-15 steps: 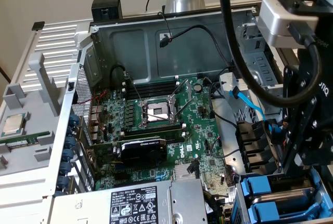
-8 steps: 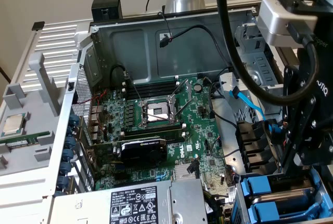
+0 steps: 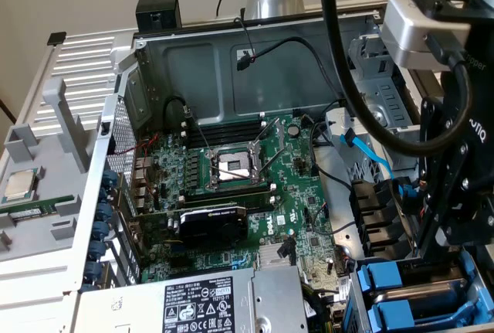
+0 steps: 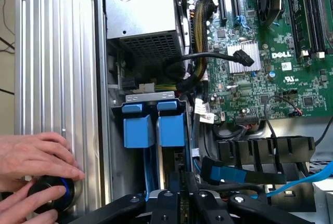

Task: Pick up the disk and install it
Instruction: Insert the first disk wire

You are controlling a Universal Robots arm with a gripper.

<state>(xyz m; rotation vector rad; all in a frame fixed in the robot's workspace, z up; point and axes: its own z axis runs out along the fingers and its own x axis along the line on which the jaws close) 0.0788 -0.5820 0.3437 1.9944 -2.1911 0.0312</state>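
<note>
Gripper point(image 4: 182, 187) is down in the drive bay just beside the green motherboard point(image 3: 255, 186). Fingers point(image 4: 173, 182) are nearly together, pinching the edge of the disk point(image 4: 171, 130), which stands on edge in the bay w/ its blue carrier end facing the motherboard. A 2nd blue carrier point(image 4: 138, 128) sits next to it, farther from the motherboard. A person's hand point(image 4: 34, 156) rests on a black knob point(image 4: 49, 195) outside the case wall.

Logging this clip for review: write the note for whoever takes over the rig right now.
Robot hand: low over the drive bay, grip unclear.
Two blue disk carriers stand side by side in the bay, just below the hand; which is the job's can't be told.
Done/left: seating not confirmed.
A person's hands rest on a black knob beside the computer case.
</note>
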